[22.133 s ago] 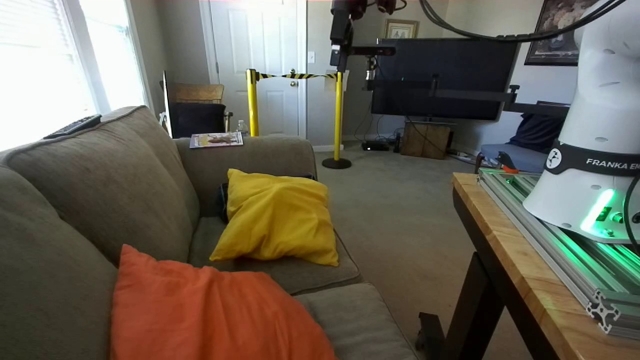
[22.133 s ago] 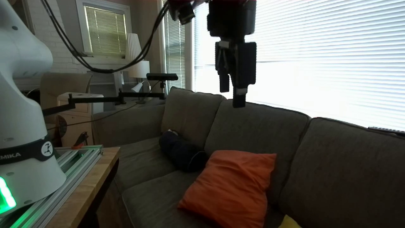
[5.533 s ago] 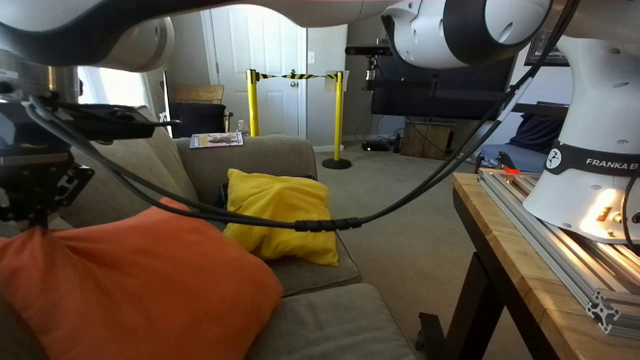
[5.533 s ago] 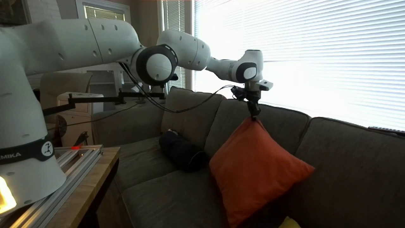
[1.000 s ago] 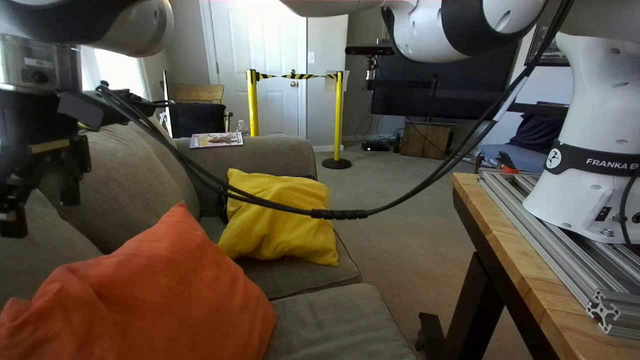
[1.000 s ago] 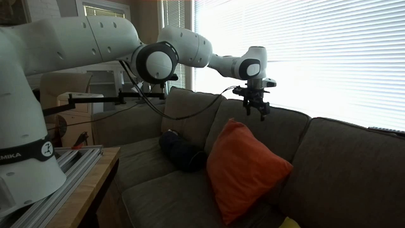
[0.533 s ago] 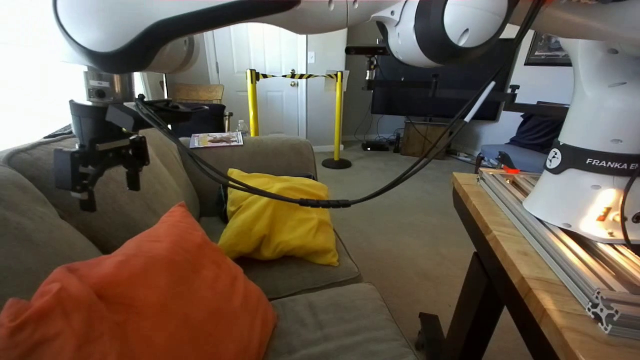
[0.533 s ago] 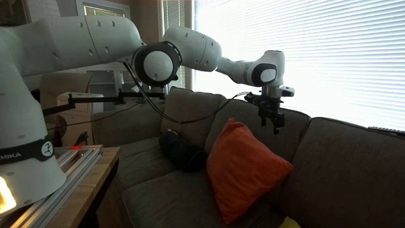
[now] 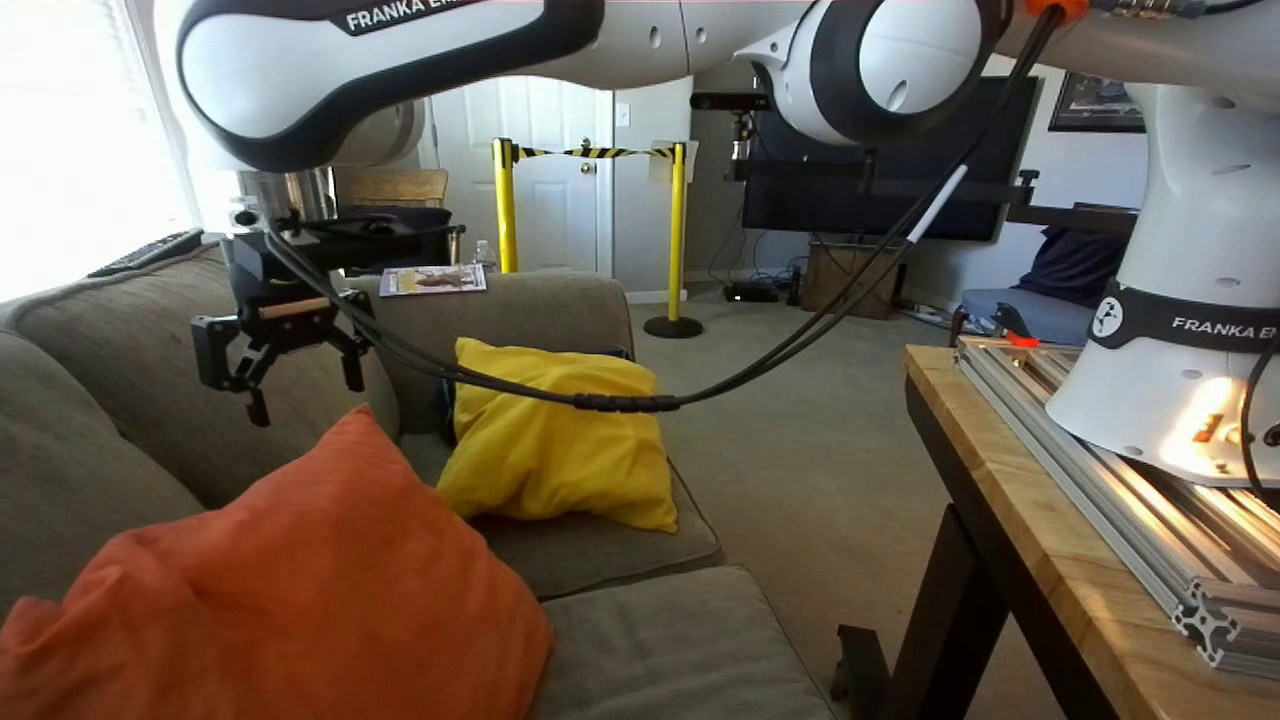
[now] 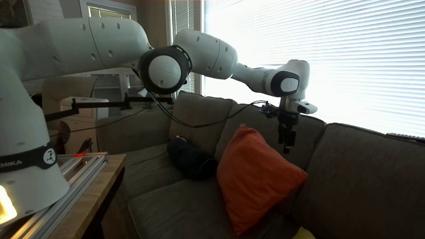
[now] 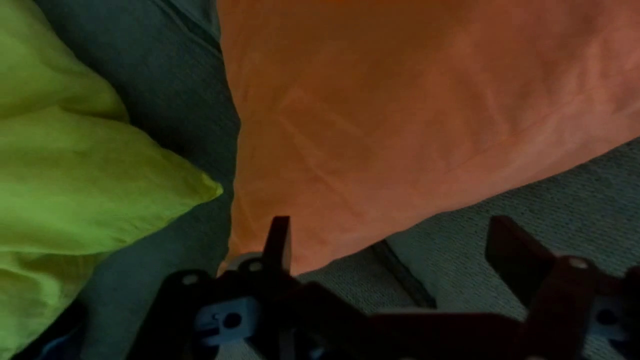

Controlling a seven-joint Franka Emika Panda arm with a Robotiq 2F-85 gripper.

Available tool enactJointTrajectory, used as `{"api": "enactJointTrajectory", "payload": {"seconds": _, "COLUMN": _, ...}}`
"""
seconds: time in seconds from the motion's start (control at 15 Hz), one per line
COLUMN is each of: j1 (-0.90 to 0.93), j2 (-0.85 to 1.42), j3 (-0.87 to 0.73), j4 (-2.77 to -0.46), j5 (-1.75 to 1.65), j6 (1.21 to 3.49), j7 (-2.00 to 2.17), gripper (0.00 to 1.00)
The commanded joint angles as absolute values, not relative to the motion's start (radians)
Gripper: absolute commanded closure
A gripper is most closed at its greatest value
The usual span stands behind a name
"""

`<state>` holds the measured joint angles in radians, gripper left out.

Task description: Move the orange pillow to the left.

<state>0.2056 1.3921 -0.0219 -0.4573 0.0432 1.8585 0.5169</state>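
Orange pillow (image 10: 257,176): on the sofa (image 10: 169,209), tilted, one corner pointing up, in front of the backrest (image 10: 308,142); a dark bolster (image 10: 191,159) lies just left of it — whether they touch, I cannot tell — and a yellow pillow (image 9: 555,460) is to its right.
My jaws: spread wide, pointing down, above the pillow's backrest side and apart from it; in the wrist view one jaw shows over orange cloth near a corner, the other over sofa fabric.
My arm (image 10: 209,54): stretched from near left to far right in an exterior view, above the sofa.
Yellow corner: just beside the orange edge, a narrow strip of sofa between them in the wrist view.
Cables (image 9: 625,403): sagging below my arm, passing in front of the yellow pillow in an exterior view.
Magazine (image 9: 433,280): flat on the armrest (image 9: 560,305) beyond the yellow pillow.
Counter (image 9: 1015,470): wooden, across from the sofa, bearing my white base (image 9: 1120,410).
Far side: two yellow posts (image 9: 677,240), a white door (image 9: 540,120) behind, a large black screen (image 9: 800,215) to their right.
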Motion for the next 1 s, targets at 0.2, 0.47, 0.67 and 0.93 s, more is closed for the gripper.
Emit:
{"api": "enactJointTrajectory", "payload": {"seconds": 0.2, "j1": 0.177, "j2": 1.464, "j3": 0.029, "j4": -0.423, "j5": 0.120, "j6": 1.885, "j7": 0.789, "gripper": 0.00}}
{"api": "enactJointTrajectory", "payload": {"seconds": 0.47, "j1": 0.180, "j2": 1.506, "j3": 0.040, "j4": -0.420, "j5": 0.126, "j6": 1.945, "j7": 0.890, "gripper": 0.14}}
{"api": "enactJointTrajectory", "payload": {"seconds": 0.67, "j1": 0.185, "j2": 1.488, "j3": 0.043, "j4": -0.484, "j5": 0.117, "j6": 2.012, "j7": 0.886, "gripper": 0.41}}
{"api": "enactJointTrajectory", "payload": {"seconds": 0.93, "j1": 0.193, "j2": 1.492, "j3": 0.050, "j4": -0.480, "j5": 0.115, "j6": 2.061, "j7": 0.844, "gripper": 0.70}}
